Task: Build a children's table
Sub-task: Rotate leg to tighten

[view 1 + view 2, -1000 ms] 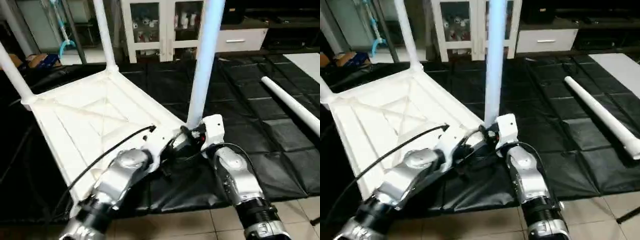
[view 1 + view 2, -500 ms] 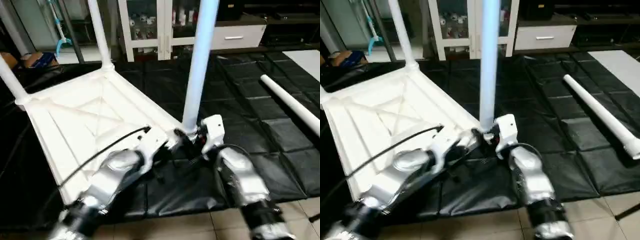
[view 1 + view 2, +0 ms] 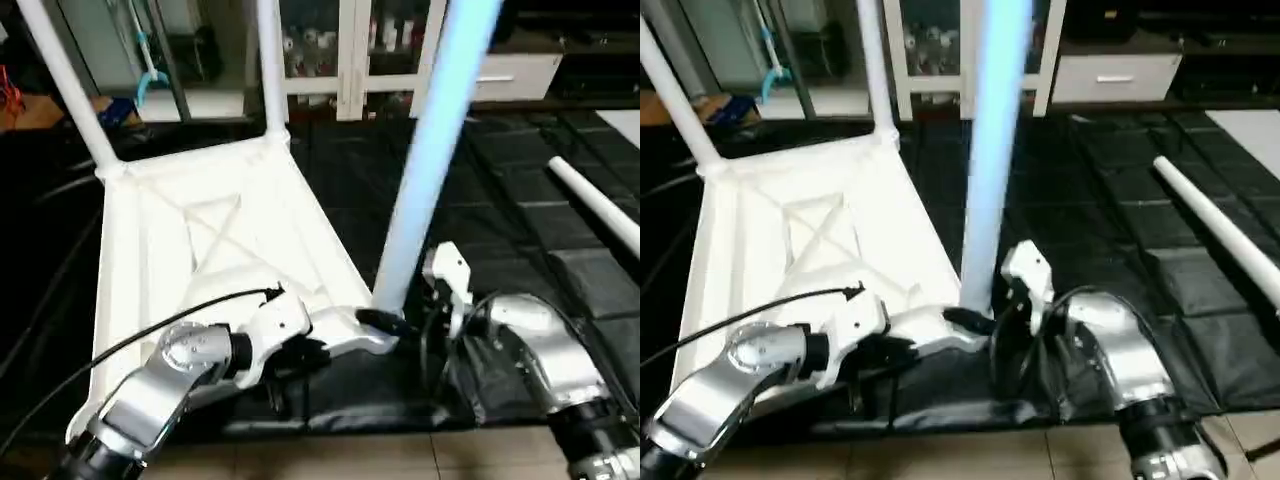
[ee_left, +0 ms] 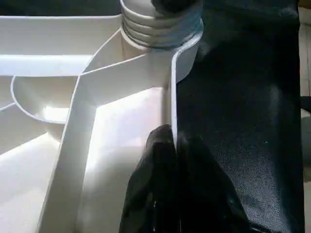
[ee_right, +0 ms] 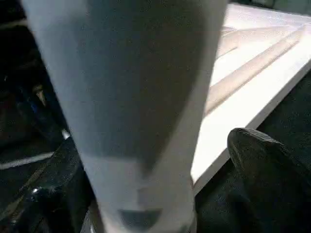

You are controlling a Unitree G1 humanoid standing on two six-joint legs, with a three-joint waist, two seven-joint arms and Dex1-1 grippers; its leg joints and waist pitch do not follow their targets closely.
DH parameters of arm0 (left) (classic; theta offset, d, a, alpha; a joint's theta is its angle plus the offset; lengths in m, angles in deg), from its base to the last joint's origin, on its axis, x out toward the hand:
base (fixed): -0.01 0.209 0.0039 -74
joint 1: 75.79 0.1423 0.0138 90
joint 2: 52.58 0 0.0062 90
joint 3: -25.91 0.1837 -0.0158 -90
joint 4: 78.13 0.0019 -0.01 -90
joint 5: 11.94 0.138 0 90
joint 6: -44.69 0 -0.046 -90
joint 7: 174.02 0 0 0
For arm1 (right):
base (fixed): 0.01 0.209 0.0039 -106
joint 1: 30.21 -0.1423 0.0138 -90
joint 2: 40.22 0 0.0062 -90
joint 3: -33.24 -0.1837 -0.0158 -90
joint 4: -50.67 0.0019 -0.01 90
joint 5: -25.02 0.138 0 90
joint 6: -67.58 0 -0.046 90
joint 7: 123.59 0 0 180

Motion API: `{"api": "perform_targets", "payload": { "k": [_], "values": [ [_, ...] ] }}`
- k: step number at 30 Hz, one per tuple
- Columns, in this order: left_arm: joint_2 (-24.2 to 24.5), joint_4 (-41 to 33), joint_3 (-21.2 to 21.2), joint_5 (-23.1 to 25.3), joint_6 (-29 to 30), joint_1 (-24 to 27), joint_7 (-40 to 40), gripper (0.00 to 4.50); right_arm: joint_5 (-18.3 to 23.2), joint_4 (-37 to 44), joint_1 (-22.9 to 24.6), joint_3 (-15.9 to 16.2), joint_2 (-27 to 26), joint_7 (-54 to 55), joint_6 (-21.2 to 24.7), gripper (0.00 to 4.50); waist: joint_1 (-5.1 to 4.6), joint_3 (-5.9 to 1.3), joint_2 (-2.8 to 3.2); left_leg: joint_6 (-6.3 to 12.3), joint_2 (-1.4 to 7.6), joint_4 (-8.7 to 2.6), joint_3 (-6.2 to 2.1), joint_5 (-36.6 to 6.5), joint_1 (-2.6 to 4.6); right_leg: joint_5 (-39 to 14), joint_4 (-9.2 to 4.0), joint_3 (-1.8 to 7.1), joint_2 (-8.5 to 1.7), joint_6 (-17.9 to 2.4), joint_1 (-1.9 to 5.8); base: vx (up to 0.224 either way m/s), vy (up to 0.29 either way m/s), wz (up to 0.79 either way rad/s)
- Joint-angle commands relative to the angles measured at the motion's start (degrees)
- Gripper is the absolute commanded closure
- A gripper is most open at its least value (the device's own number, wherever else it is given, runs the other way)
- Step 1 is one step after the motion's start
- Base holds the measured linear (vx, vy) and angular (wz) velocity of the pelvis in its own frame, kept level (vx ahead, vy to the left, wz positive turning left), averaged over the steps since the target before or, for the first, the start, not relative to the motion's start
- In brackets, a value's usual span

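Nearest me, the left hand (image 4: 171,160) pinches the thin side wall of the upside-down table top (image 3: 200,250), fingers narrow with the rim between them, probably to keep the top from spinning. Right beside it, the right hand (image 5: 160,204) sits wide around the base of the third leg (image 3: 425,180), one finger (image 5: 265,160) clear of it, so likely between turns of screwing. That leg stands in the near corner socket (image 4: 160,29), threads still showing, so not fully seated. The top lies on a black floor mat (image 3: 520,200). Farther back, two legs (image 3: 268,60) already stand in the far corners. The fourth leg (image 3: 1215,235) lies loose on the mat, well apart. A cabinet (image 3: 350,50) stands behind.
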Motion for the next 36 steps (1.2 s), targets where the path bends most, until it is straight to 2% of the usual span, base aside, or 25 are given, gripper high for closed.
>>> {"api": "perform_targets", "payload": {
  "k": [1,2,5,10,12,14,17,22,26,29,31,32,34,35,36],
  "values": [
    [1.1,-0.2,2.8,-0.3,1.2,1.4,-2.6,4.50,-0.3,-0.6,0.1,0.9,1.2,-1.8,-0.5,0.30,-0.19,-2.72,-0.48,3.87,2.94,-4.50,-0.98,-10.0,1.08,-2.9,-3.56,1.70,-2.43,-14.5,1.91,0.000,0.000,0.00],
    [1.4,-0.5,2.8,-0.4,1.2,1.4,-2.9,4.50,-0.6,-0.2,0.7,2.0,2.1,-3.5,-0.4,0.30,-0.16,-2.77,-0.83,4.17,2.94,-4.43,-0.95,-9.5,1.04,-2.4,-3.53,1.68,-2.40,-14.6,1.96,0.000,0.000,0.00],
    [1.5,-0.3,2.7,-0.2,1.2,1.4,-3.1,4.50,-1.0,-0.3,1.0,2.2,2.3,-4.2,-0.8,0.30,0.01,-2.76,-0.56,5.21,2.96,-4.25,-0.91,-8.1,1.00,-1.0,-3.40,1.69,-2.46,-15.0,1.91,0.000,0.000,0.00],
    [1.6,-0.2,2.7,-0.1,1.0,1.3,-3.2,4.50,-1.4,-1.6,0.7,1.0,1.5,-2.9,-1.5,0.43,-0.05,-2.75,-0.50,4.67,2.97,-4.34,-0.97,-9.3,1.09,-2.9,-3.51,1.63,-2.38,-15.1,1.88,0.000,0.000,0.00],
    [1.7,-0.1,2.7,-0.1,1.0,1.2,-3.2,4.50,-1.2,-2.1,0.4,0.7,1.2,-2.4,-1.8,0.78,-0.08,-2.80,-0.55,4.53,2.94,-4.31,-0.99,-9.2,1.06,-2.7,-3.45,1.62,-2.34,-15.0,1.94,0.000,0.000,0.00],
    [1.7,-0.1,2.7,-0.2,1.0,1.2,-3.2,4.50,-1.0,-2.4,0.2,0.5,1.0,-2.2,-2.0,0.81,-0.08,-2.78,-0.53,4.61,2.96,-4.32,-0.99,-9.1,1.08,-2.6,-3.45,1.62,-2.34,-15.0,1.90,0.000,0.000,0.00],
    [1.6,-0.1,2.7,-0.2,1.0,1.2,-3.4,4.50,-0.6,-2.8,-0.2,0.2,0.6,-2.4,-2.4,1.18,-0.13,-2.79,-0.54,4.77,2.94,-4.27,-0.98,-9.0,1.03,-2.2,-3.39,1.60,-2.33,-15.2,1.92,0.000,0.000,0.00],
    [1.6,-0.1,2.8,-0.2,1.2,1.2,-3.3,4.50,-0.3,-3.2,-0.2,0.2,0.3,-2.7,-2.7,1.49,-0.14,-2.80,-0.52,4.65,2.95,-4.26,-1.00,-9.5,1.08,-2.9,-3.40,1.61,-2.34,-15.1,1.91,0.000,0.000,0.00],
    [0.7,0.9,2.8,1.0,2.9,0.8,-1.0,4.50,-2.0,-3.7,0.3,0.1,-1.0,1.5,-3.1,1.72,-0.19,-2.77,-0.54,4.58,2.93,-4.26,-0.97,-9.1,1.06,-2.8,-3.39,1.61,-2.30,-15.1,1.86,0.000,0.000,0.00],
    [-1.8,3.5,2.2,2.6,4.6,-0.7,3.1,4.50,-4.9,-4.1,1.3,1.3,-2.4,5.8,-3.4,1.76,-0.38,-2.49,-0.56,3.07,2.85,-4.57,-0.97,-12.0,1.13,-7.5,-3.87,1.65,-2.36,-14.3,1.78,0.000,0.000,0.00],
    [-4.6,5.7,1.3,3.7,6.1,-2.0,7.2,4.50,-7.2,-4.7,1.7,1.8,-4.0,10.3,-3.3,1.78,-0.52,-2.15,-0.53,1.18,2.87,-4.93,-1.10,-16.3,1.39,-13.4,-4.42,1.74,-2.40,-12.8,1.50,0.000,0.000,0.00],
    [-4.6,5.7,1.3,3.7,6.1,-2.0,7.2,4.50,-7.2,-4.7,1.7,1.8,-4.0,10.3,-3.3,1.78,-0.52,-2.15,-0.53,1.18,2.87,-4.93,-1.10,-16.3,1.39,-13.4,-4.42,1.74,-2.40,-12.8,1.50,0.000,0.000,0.00],
    [-8.9,9.0,-0.3,5.2,7.8,-4.2,13.8,4.50,-9.3,-6.5,1.2,1.0,-7.1,18.8,-2.0,1.78,-0.98,-1.44,-0.73,-1.79,2.64,-5.33,-1.40,-23.8,1.96,-24.7,-5.62,1.76,-2.50,-9.3,0.87,0.000,0.000,0.00],
    [-10.8,10.7,-0.9,5.8,8.7,-5.4,16.3,4.50,-10.2,-7.3,0.8,0.4,-8.6,23.1,-1.2,1.78,-1.18,-1.40,-0.57,-2.38,2.61,-5.36,-1.50,-24.7,2.13,-26.2,-5.67,1.88,-2.51,-8.8,0.56,-0.051,0.000,0.00],
    [-13.8,13.5,-2.1,6.4,9.9,-7.2,20.5,4.50,-11.7,-8.6,0.1,-0.7,-11.2,30.7,0.3,1.78,-1.68,-1.44,-0.60,-3.28,2.34,-5.37,-1.86,-27.3,2.43,-30.0,-6.24,1.62,-2.53,-6.9,0.28,-0.051,0.000,0.00]
  ]
}}
